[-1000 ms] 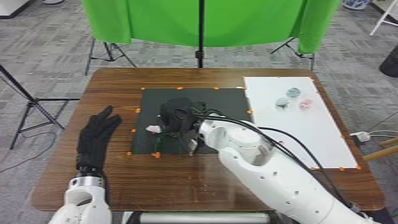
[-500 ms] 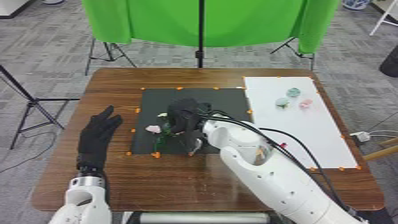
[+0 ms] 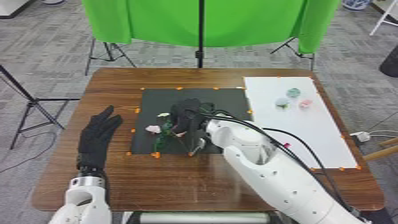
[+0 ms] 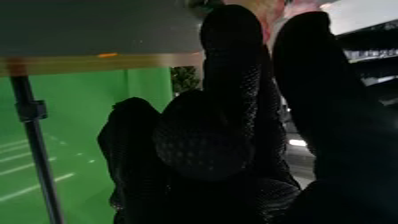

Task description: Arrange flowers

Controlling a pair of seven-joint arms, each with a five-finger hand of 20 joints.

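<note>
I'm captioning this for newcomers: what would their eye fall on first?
Probably the bright green cloth hanging beyond the table. Next, the robot's black right hand over the dark sheet, just right of a pink flower. Then perhaps the white sheet on the right, with small pale blossoms near its far end.

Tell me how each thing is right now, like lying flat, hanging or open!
Black-gloved left robot hand: half open, fingers partly bent
Black-gloved right robot hand: over the mat
Black rectangular mat: flat on the table
Pale pink flower by the right hand: lying on the mat
White rectangular sheet: flat on the table
Green cloth: hanging
</note>
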